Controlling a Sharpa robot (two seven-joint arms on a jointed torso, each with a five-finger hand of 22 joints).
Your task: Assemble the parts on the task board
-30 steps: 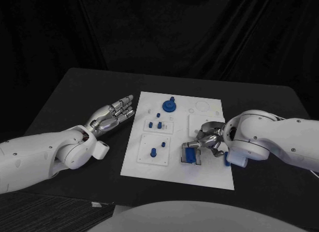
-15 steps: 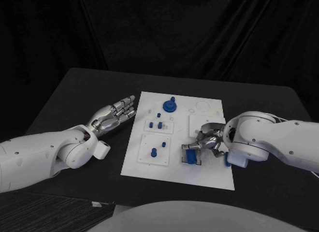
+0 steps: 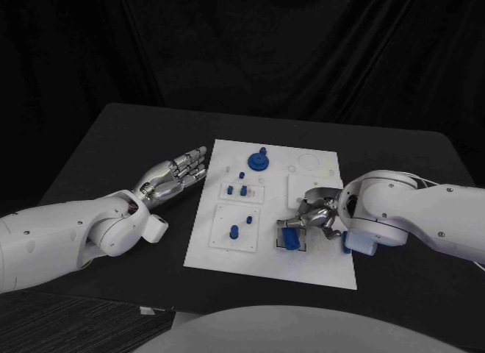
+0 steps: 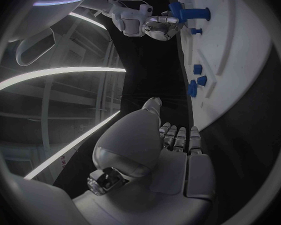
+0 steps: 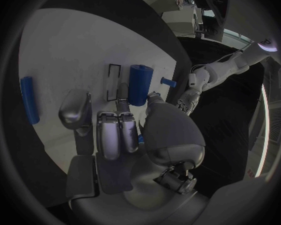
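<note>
Black cloth hangs behind a dark tabletop (image 3: 115, 140), and the white task board (image 3: 306, 261) lies flat in the middle of it.

On the board's far part a large blue knobbed part (image 3: 257, 159) stands upright. Nearer, on a small square inset, a pair of short blue pegs (image 3: 236, 190) stand side by side, and on a larger inset below them a single blue peg (image 3: 233, 232) stands with a smaller blue stub just beside it.

The left hand (image 3: 175, 172) is held above the tabletop just beside the board's left edge, palm up, fingers stretched out and close together, with nothing in it; it is released. The left wrist view shows the same flat, straight fingers (image 4: 178, 137) pointing along the board's edge.

The right hand (image 3: 314, 215) rests over the board's right half, fingers bent down toward a blue cylinder (image 3: 290, 237) that sits at a dark-outlined rectangular slot (image 5: 114, 81). In the right wrist view the fingertips (image 5: 122, 105) reach the end of that cylinder; whether they actually pinch it or only touch it cannot be told. A second long blue bar (image 5: 29, 99) lies on the board well apart from the slot.
</note>
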